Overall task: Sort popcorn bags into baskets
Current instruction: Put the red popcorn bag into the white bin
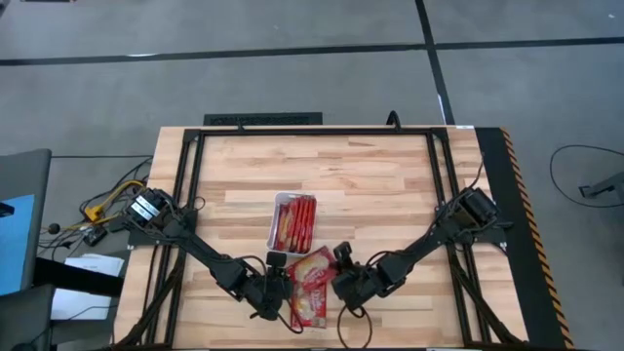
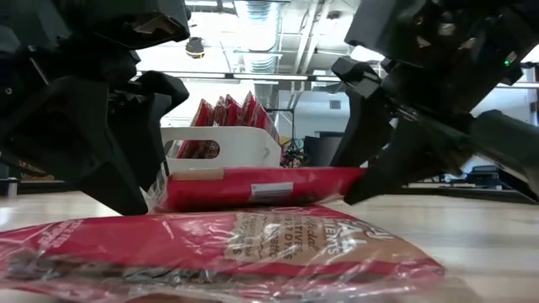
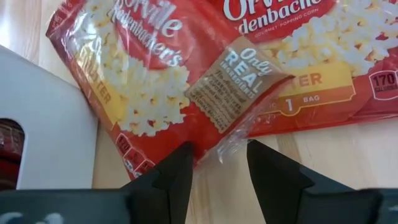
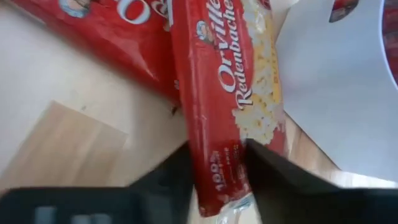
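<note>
The white basket (image 1: 274, 226) sits mid-table, and several red popcorn bags (image 1: 298, 220) stand on edge in it. Two more bags lie by its near end. One lies flat on the table (image 2: 210, 244). The other (image 2: 253, 187) is level between both grippers. My right gripper (image 4: 217, 168) is closing on that bag. My left gripper (image 3: 217, 163) is open at the bag's opposite end. Its fingers stand on either side of a clear plastic seam flap (image 3: 231, 140); whether they touch it I cannot tell. My right gripper has the bag's end (image 4: 219, 163) between its two fingers. It comes from the table's right, slanting down. The bag runs on past the fingertips toward the basket (image 4: 336, 93). In the low view it sits level, just above the flat bag.
The basket's white wall (image 3: 43, 124) is close beside my left gripper. Bare wooden tabletop (image 1: 390, 185) stretches to the far, left and right sides. A black frame (image 1: 292, 130) rings the table, and cables lie off its left edge.
</note>
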You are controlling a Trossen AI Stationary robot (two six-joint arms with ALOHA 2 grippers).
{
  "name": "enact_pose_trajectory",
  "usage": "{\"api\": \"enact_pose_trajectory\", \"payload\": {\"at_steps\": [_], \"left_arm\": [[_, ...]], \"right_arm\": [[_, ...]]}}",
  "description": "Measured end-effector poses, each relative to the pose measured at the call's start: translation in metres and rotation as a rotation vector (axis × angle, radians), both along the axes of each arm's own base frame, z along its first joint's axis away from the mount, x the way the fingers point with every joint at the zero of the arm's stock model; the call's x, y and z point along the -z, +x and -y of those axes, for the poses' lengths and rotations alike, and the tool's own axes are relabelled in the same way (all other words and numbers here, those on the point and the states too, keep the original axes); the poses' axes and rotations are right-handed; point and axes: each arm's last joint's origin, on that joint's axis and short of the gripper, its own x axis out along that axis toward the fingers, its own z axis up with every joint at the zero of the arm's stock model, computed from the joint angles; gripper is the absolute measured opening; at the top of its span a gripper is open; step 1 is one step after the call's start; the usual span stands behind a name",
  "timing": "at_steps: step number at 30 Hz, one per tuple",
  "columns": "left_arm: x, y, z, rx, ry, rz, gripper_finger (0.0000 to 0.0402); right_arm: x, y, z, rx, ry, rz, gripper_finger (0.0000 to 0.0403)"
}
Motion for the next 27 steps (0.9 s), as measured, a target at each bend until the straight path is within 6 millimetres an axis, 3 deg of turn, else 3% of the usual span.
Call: {"api": "enact_pose_trajectory", "payload": {"at_steps": [3,8,13,20,27], "left_arm": [[-0.001,0.001,0.000,0.005,0.000,0.007,0.0142],[0.000,-0.001,0.002,0.005,-0.040,-0.005,0.0142],[-0.008,-0.002,0.011,0.035,-0.054,-0.037,0.0142],[-0.048,0.003,0.025,-0.033,0.132,-0.016,0.0142],[-0.089,0.007,0.034,-0.129,0.259,0.095,0.0174]], "right_arm": [[0.000,0.001,0.002,0.002,-0.004,-0.001,0.0024],[-0.003,-0.002,0.001,-0.008,-0.011,-0.015,0.0028],[-0.024,-0.011,0.002,-0.037,-0.008,-0.030,0.0013],[-0.070,-0.018,0.014,-0.107,0.181,-0.004,0.0013],[-0.097,-0.019,0.033,-0.088,0.370,0.023,0.0013]]}}
